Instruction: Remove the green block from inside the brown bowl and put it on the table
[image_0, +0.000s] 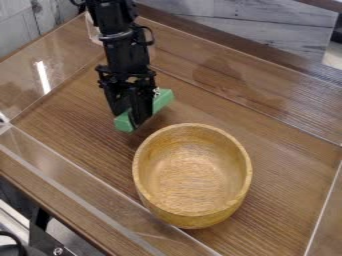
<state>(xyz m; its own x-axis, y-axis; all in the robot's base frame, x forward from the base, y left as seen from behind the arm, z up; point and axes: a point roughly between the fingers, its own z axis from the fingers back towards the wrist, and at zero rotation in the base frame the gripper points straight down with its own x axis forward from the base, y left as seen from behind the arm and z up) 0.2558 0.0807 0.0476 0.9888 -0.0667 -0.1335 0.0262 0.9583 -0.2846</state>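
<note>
Green block out of the bowl, arm right on top of it

The black gripper (130, 108) came down from the upper left of the frame and was closed on the green block (143, 110), which sat left of center, partly hidden behind the fingers, just beside the bowl's upper-left rim. Couldn't tell if the block touched the wood-grain table (80, 118) under it. The brown bowl (194, 175) stood upright at lower center, nothing in it.

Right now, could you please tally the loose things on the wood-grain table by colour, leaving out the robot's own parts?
Bright green rectangular block: 1
Light-brown round wooden bowl: 1
Total: 2
</note>
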